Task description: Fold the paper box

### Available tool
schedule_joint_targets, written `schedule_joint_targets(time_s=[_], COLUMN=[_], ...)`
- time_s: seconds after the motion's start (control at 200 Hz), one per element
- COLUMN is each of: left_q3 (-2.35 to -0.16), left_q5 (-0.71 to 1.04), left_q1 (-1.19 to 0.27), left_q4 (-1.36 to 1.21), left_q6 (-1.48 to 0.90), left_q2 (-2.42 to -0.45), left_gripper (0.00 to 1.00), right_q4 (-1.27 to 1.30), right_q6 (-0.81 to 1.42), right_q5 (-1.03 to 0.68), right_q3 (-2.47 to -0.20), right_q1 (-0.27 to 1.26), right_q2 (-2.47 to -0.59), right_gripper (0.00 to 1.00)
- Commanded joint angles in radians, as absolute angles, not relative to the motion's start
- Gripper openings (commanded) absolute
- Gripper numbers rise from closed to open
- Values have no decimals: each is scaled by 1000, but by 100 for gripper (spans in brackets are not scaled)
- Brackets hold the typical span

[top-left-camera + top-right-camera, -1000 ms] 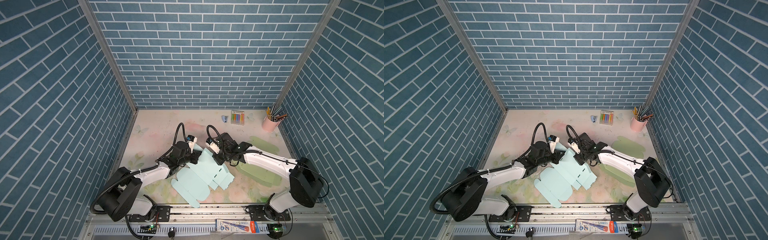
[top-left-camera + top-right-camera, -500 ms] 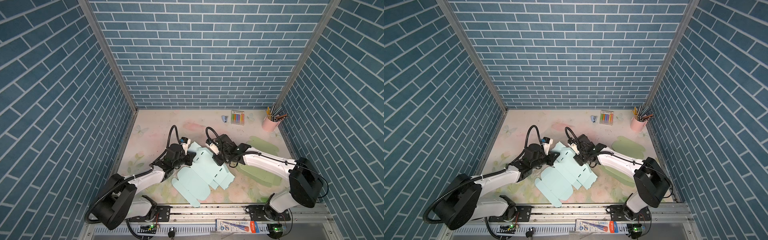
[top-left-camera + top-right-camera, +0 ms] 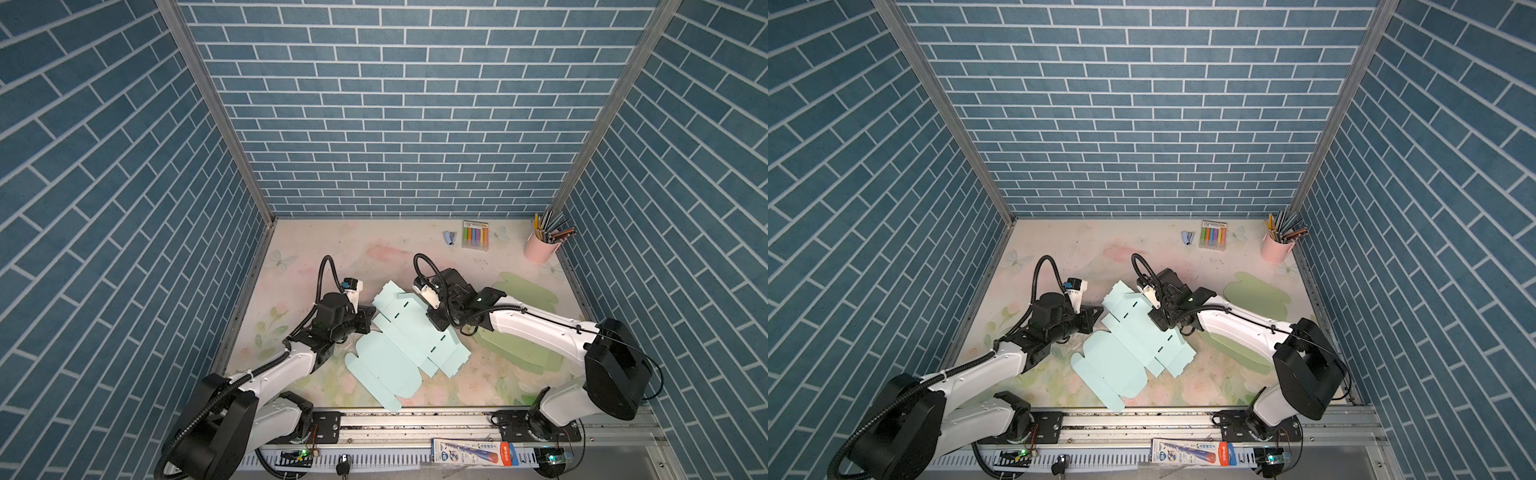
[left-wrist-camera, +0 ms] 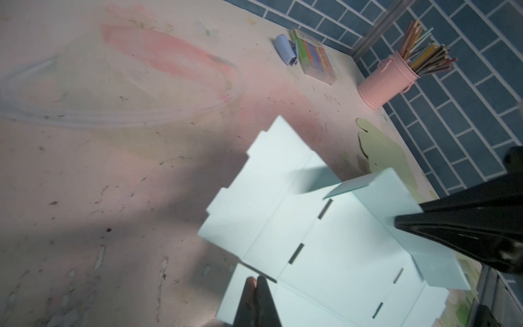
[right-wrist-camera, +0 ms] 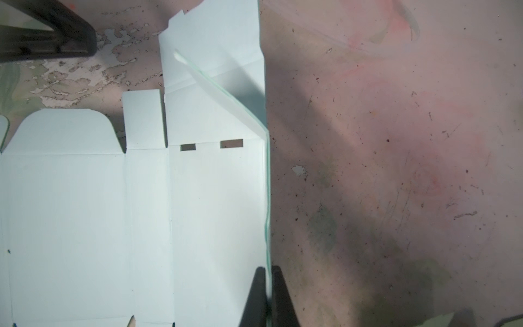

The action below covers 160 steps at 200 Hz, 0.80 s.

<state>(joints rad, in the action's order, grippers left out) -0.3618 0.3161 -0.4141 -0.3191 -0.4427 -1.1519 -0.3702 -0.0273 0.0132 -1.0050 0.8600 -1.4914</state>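
Surface [image 3: 332, 249]: the paper box [image 3: 399, 345] lies on it as an opened blank, mostly flat.

Right tool [image 5: 268, 271]: clamped on the box's edge panel [image 4: 379, 198] on the right arm's side. That panel stands lifted off the sheet.

Left tool [image 4: 257, 283]: jaws together, tip at the box's opposite edge. No grip visible.

Step, as I read it: the first side crease. Best done by pressing the left tip onto the box beside the crease, then swinging the held panel over in an arc without tugging sideways.

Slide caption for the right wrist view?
Right pincer shut on the upturned edge panel of the unfolded box, lying on the table.
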Motion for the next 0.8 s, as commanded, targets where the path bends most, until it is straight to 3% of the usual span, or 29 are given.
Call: schedule_joint_targets(time_s=[0.0,0.42,0.795], left_q3=[-323,-314,-282], left_q5=[329,383,431], left_q1=[-364,-356,-378], left_q4=[-338,-455,-487], left_q6=[-468,-453,-471], left_q2=[-1140,-1296,-1284], left_gripper=[0,0,0], right_q4=[-362,-361,-359], right_q6=[-54,-49,-52], right_q5=[31,42,54], right_q3=[-980,-981,-995], right_q1=[867,885,893], right_q2=[-1441,-1437,-1447], right_gripper=[0,0,0])
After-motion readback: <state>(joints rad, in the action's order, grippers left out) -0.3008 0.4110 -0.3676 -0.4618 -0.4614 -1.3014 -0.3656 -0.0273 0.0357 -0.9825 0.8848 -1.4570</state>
